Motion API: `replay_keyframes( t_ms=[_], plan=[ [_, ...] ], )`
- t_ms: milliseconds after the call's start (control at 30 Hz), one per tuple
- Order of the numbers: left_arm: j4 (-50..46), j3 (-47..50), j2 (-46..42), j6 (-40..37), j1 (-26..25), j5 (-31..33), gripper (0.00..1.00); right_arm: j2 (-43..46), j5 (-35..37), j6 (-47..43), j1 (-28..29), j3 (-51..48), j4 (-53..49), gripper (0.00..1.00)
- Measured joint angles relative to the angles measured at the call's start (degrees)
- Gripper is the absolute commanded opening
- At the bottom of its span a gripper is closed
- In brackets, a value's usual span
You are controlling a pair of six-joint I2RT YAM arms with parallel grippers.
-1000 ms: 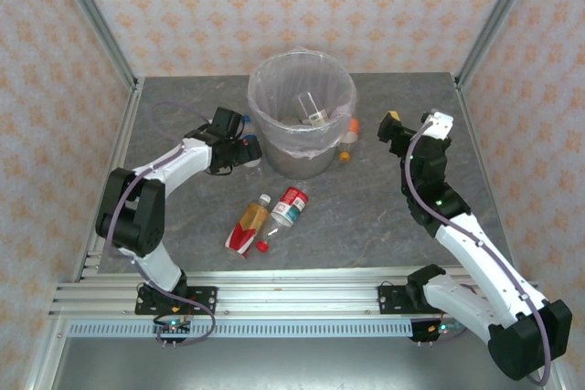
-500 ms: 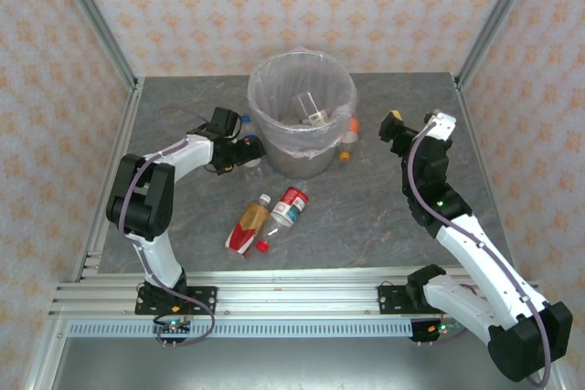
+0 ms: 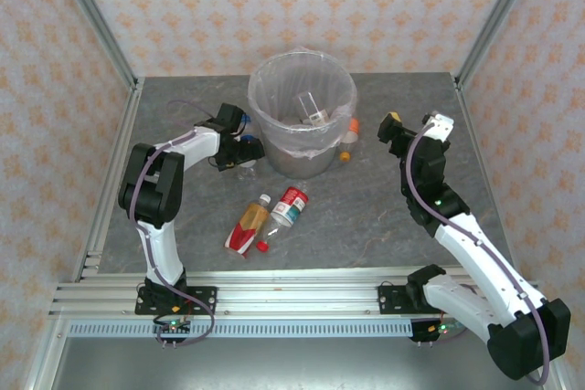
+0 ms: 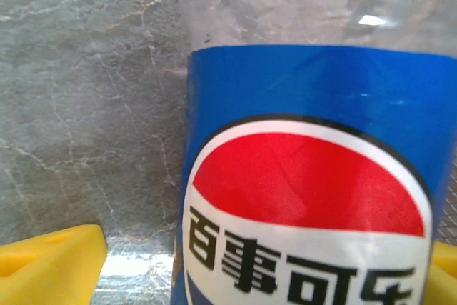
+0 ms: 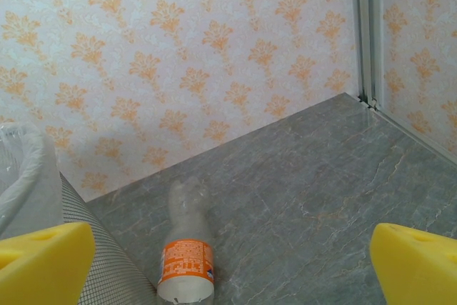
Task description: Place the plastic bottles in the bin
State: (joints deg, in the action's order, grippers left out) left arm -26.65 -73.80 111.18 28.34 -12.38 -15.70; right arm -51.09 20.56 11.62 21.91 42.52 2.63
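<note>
the left arm is folded sharply, elbow raised and forearm stretched across the table (image 3: 375, 216), so the left gripper (image 3: 239, 149) sits low against the left flank of the bin (image 3: 274, 154). in the left wrist view a blue-label bottle (image 4: 307, 176) lies right between its yellow fingertips (image 4: 50, 262). bare stone shows between the left fingertip and the bottle, while the right fingertip sits at the label's edge. the jaws are spread around the bottle, not clamped on it.

the right arm rises from its base in a long reach, wrist lifted and tilted toward the back wall. the right gripper (image 3: 414, 125) hangs above the table with its jaws released wide and nothing between them. ahead of it and a little to its left, an orange-label bottle (image 5: 187, 266) lies on the table just beside the bin's mesh wall.

behind the left gripper, toward the arm bases, a yellow-and-red bottle (image 3: 249, 226) and a red-label bottle (image 3: 291, 205) lie side by side. a clear bottle (image 3: 311, 109) rests inside the bin's bag.
</note>
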Motion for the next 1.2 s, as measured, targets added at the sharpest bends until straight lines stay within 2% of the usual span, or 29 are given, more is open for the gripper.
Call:
replay_keyframes(
  t_ms=[233, 500, 767, 1200],
  plan=[
    [-2.5, 0.0, 0.0, -1.5, 0.0, 4.2, 0.90, -0.1, 0.0, 0.0, 0.0, 0.0, 0.0, 0.99],
    [-5.6, -3.0, 2.0, -3.2, 0.0, 4.2, 0.86, -1.0, -0.9, 0.5, -0.1, 0.0, 0.0, 0.99],
    [-7.4, -4.1, 2.7, -4.2, 0.0, 4.7, 0.71, -1.0, -1.0, 0.7, -0.1, 0.0, 0.0, 0.99],
    [-6.1, -3.9, 2.9, -4.4, 0.0, 4.5, 0.53, -1.0, -1.1, 0.7, -0.1, 0.0, 0.0, 0.99]
  ],
)
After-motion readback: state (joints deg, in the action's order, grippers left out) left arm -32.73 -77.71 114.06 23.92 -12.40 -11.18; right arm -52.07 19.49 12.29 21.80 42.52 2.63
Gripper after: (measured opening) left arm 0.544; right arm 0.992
